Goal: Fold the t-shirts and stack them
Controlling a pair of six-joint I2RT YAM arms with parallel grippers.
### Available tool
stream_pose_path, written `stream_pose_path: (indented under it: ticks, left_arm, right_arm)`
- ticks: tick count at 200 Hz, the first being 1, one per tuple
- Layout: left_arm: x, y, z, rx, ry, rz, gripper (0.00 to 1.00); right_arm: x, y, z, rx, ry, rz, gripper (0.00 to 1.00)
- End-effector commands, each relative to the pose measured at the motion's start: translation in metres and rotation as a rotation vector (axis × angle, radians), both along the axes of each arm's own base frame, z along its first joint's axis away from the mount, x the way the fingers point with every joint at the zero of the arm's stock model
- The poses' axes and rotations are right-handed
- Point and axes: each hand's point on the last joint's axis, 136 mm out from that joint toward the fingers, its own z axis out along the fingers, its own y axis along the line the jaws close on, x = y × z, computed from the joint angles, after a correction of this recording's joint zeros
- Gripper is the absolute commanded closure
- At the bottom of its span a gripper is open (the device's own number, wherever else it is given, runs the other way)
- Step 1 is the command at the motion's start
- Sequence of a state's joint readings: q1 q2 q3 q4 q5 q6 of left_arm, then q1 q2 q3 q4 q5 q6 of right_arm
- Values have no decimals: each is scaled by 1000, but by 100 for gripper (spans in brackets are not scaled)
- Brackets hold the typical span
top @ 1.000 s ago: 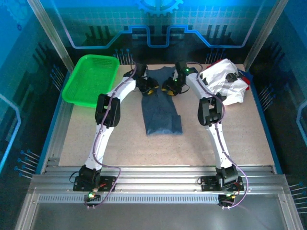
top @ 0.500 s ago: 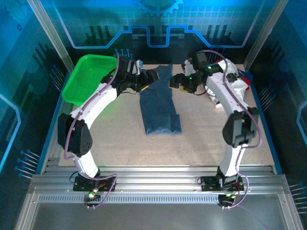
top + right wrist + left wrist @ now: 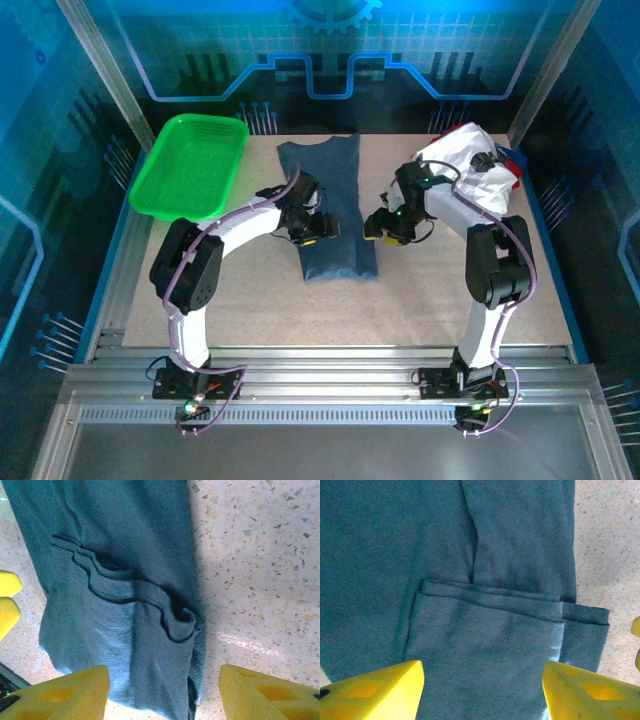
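Lying folded, slate-blue t-shirt, table either side

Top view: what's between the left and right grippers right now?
The folded dark slate-blue cloth t-shirt lies flat between the left gripper and the right gripper, as the top external view shows.

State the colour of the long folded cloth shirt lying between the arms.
Plain dark slate-blue; the folded cloth t-shirt shows best in the left wrist view.
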State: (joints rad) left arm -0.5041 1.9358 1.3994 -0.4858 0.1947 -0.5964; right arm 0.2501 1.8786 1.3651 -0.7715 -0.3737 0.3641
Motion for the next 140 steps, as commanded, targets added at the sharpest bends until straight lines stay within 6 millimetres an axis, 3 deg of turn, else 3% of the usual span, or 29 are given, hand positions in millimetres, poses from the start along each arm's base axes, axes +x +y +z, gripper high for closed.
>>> stream_pose_path:
  ticks: [1,36,72,140]
  left_arm:
    - [-1,5,-18,95,-1,-18,36]
    - [-1,8,-32,177,14,-16,39]
    - [7,11,-30,199,-15,10,39]
    - [19,-1,-41,179,-9,8,40]
  right_arm:
    - [2,-6,-7,-11,-21,4,40]
    - [3,-8,-16,-15,-12,-11,42]
    - [6,-3,-22,-2,-6,-15,45]
    - [6,3,-30,2,15,-16,49]
